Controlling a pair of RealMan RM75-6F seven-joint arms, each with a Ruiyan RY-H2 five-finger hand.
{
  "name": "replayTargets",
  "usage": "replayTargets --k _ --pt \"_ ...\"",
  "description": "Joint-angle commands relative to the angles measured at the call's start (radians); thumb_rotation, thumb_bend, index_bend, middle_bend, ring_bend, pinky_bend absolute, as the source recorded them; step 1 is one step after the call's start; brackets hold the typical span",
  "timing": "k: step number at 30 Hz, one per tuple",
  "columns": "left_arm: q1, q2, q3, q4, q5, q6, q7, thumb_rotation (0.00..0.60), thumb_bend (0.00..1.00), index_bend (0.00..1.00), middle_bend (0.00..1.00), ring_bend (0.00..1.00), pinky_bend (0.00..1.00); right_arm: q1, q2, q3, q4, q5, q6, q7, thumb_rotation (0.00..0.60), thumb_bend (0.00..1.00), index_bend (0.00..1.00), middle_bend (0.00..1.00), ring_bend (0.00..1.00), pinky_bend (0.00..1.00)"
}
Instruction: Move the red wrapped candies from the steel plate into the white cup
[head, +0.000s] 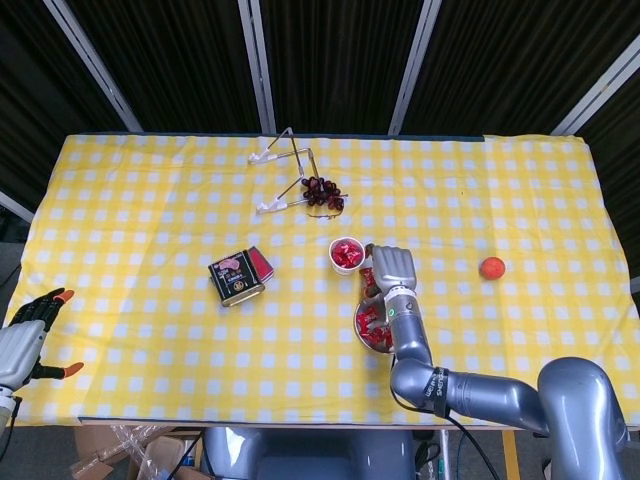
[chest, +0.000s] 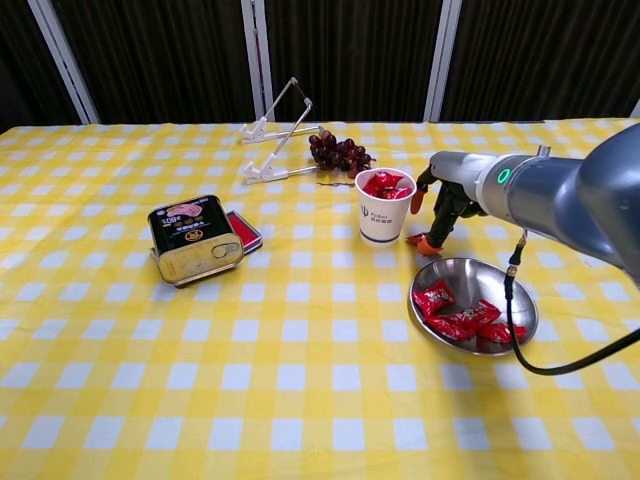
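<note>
Right robot hand: the grey right robot hand (chest: 437, 200) hangs low between the white paper cup and the steel plate, its orange-tipped fingertips (chest: 428, 243) pointing down at a stray red wrapped candy (chest: 416, 239) on the cloth; whether it has pinched that candy I cannot tell, since the fingers hide the contact.
Likely reason: the stray candy lies off the plate, just beside the cup, so the robot hand seems placed to pick it up first.
White paper cup (chest: 384, 206): upright, already holding several red candies, standing just beside the plate so each carry is short.
Round steel plate (chest: 507, 284): shallow dish near the cup, with a cluster of red wrapped candies (chest: 455, 315) on it; the task looks partly done.
Left robot hand: the left robot hand (head: 25, 340) sits off the near left edge of the tabletop, fingers spread and holding nothing, out of the way.
Yellow checked tabletop (chest: 300, 380): carries all of it.
Bystanders: a rectangular printed tin can (chest: 195, 238), a bunch of dark grapes (chest: 339, 154), a white wire folding stand (chest: 275, 135) and a small orange round fruit (head: 491, 267) lie well apart from the plate.
</note>
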Motion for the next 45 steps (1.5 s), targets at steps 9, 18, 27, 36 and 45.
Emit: replayTargets --k 9,18,27,36,45 --pt "-0.001 0.000 0.000 0.001 0.001 -0.001 -0.002 0.600 0.09 0.00 0.00 0.00 0.00 0.001 -0.042 0.012 0.082 -0.007 -0.040 0.015 0.600 0.26 0.42 0.77 0.92 0.95" --pt "-0.003 0.001 0.000 0.001 -0.003 -0.005 -0.004 0.600 0.09 0.00 0.00 0.00 0.00 -0.006 -0.068 0.011 0.135 -0.009 -0.069 0.022 0.600 0.26 0.45 0.77 0.93 0.95" --pt "-0.003 0.002 0.001 -0.001 -0.004 -0.007 -0.006 0.600 0.09 0.00 0.00 0.00 0.00 -0.014 -0.084 0.019 0.157 -0.029 -0.080 0.037 0.600 0.30 0.55 0.78 0.93 0.95" --pt "-0.004 0.003 0.001 -0.003 -0.005 -0.009 -0.007 0.600 0.09 0.00 0.00 0.00 0.00 -0.025 -0.088 0.023 0.175 -0.046 -0.076 0.043 0.600 0.39 0.57 0.78 0.93 0.95" --pt "-0.005 0.004 0.002 -0.005 -0.008 -0.013 -0.005 0.600 0.09 0.00 0.00 0.00 0.00 -0.036 -0.070 0.019 0.158 -0.038 -0.078 0.024 0.600 0.39 0.57 0.78 0.93 0.95"
